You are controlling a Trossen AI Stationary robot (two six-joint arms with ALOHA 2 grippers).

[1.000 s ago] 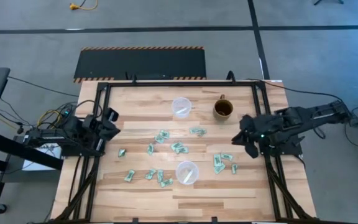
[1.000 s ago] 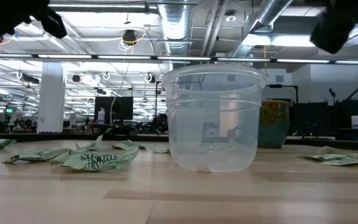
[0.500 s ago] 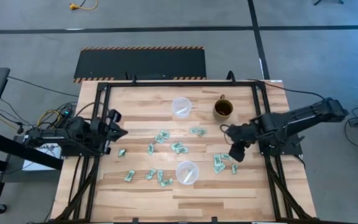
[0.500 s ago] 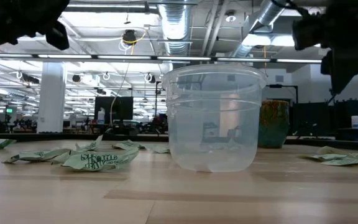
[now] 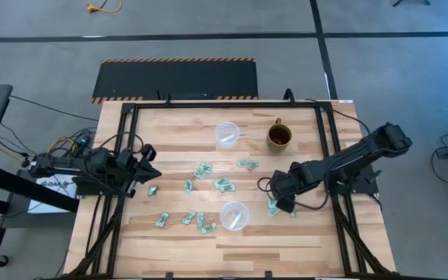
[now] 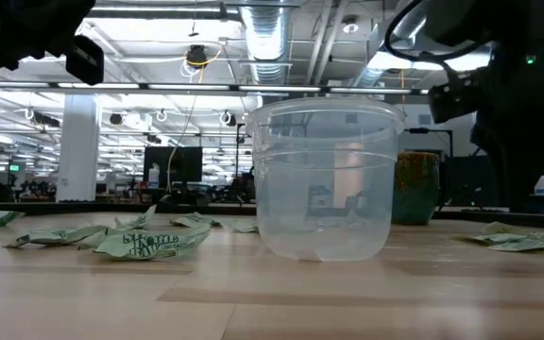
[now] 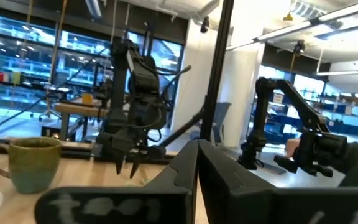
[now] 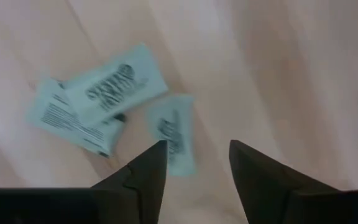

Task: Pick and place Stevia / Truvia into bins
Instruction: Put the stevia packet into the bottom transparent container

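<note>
I see my right gripper (image 8: 194, 155) low over small green-and-white paper sweetener packets (image 8: 173, 130) on the wooden worktop (image 5: 302, 233), fingers released, right of the near clear plastic cup (image 5: 234, 215). My left gripper (image 5: 148, 159) waits clenched at the left edge.

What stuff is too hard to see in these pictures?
- Packets under the right gripper: high view, the arm covers them.
- Print on the packets: right wrist view, blurred.
- Near cup: low view, its cloudy wall hides whether anything lies inside.
- Left gripper: fingertips too small in the high view.
</note>
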